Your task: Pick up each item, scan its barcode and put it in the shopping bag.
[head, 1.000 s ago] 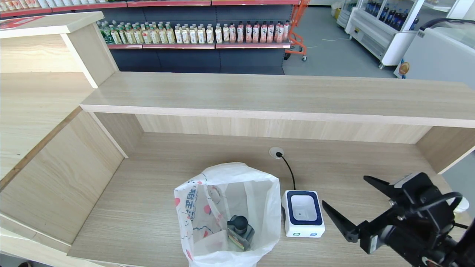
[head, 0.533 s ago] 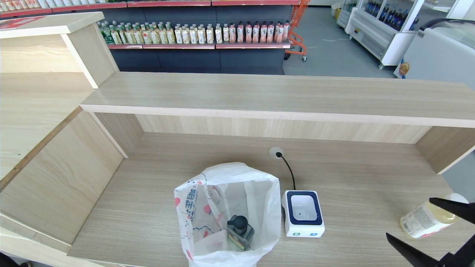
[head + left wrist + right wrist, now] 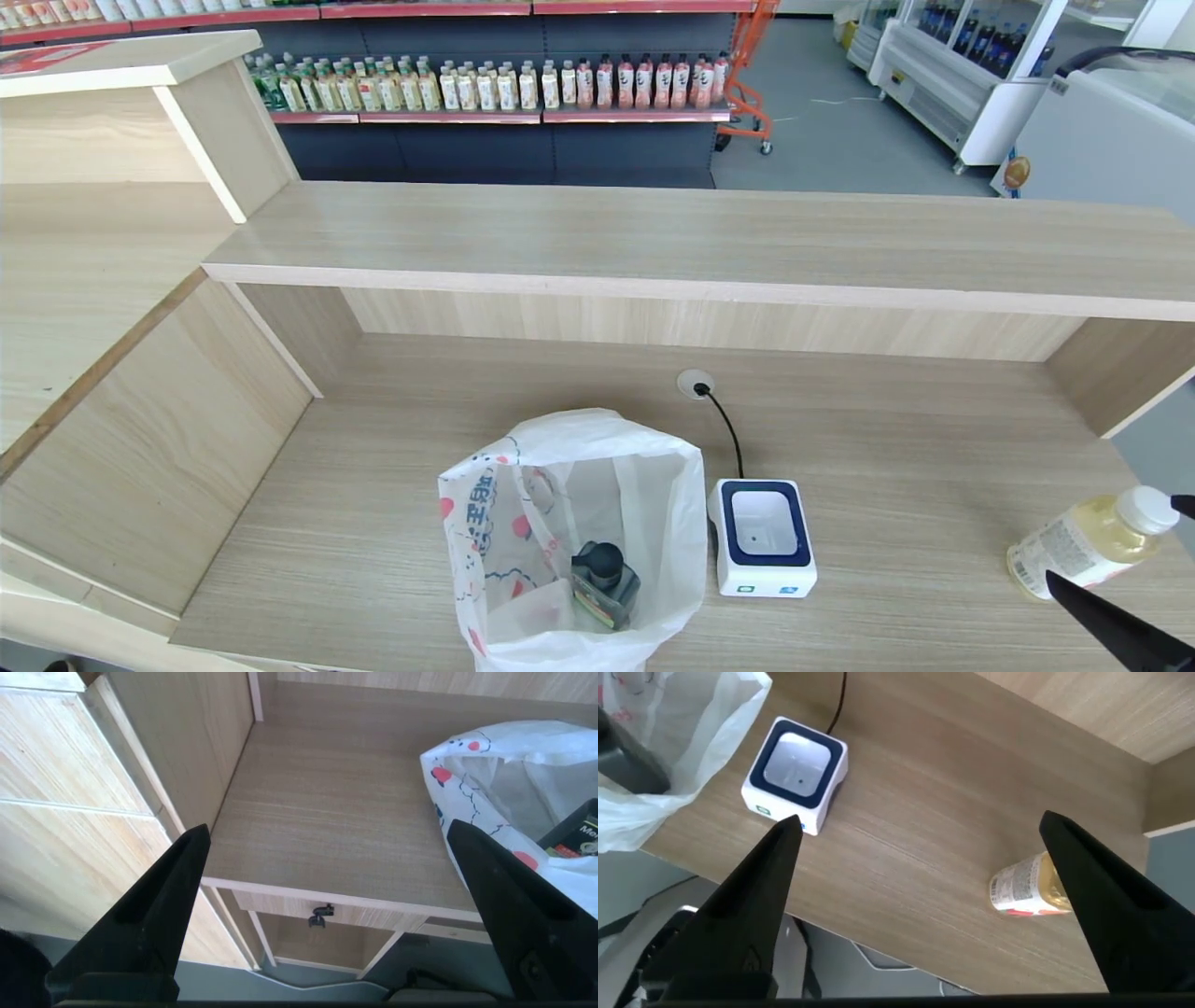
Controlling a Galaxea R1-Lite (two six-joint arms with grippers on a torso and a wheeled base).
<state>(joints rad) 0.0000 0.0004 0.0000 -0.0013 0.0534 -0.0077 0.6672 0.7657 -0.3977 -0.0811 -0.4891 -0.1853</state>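
Right hand [image 3: 920,819] has drawn back, spread wide, clear of the bottle [image 3: 1032,885].

Nothing is reading clearly. Blue characters and red motifs are showing on the shopping bag [image 3: 490,551], too small to make out. A white fine-print label is wrapping the bottle [image 3: 1088,543] standing on the desk [image 3: 934,467], illegible. The dark container [image 3: 605,586] in the bag is carrying a label, mostly hidden. The scanner [image 3: 764,539] is showing two tiny coloured marks on its front. A round emblem is sitting on the freezer [image 3: 1102,140], unreadable.
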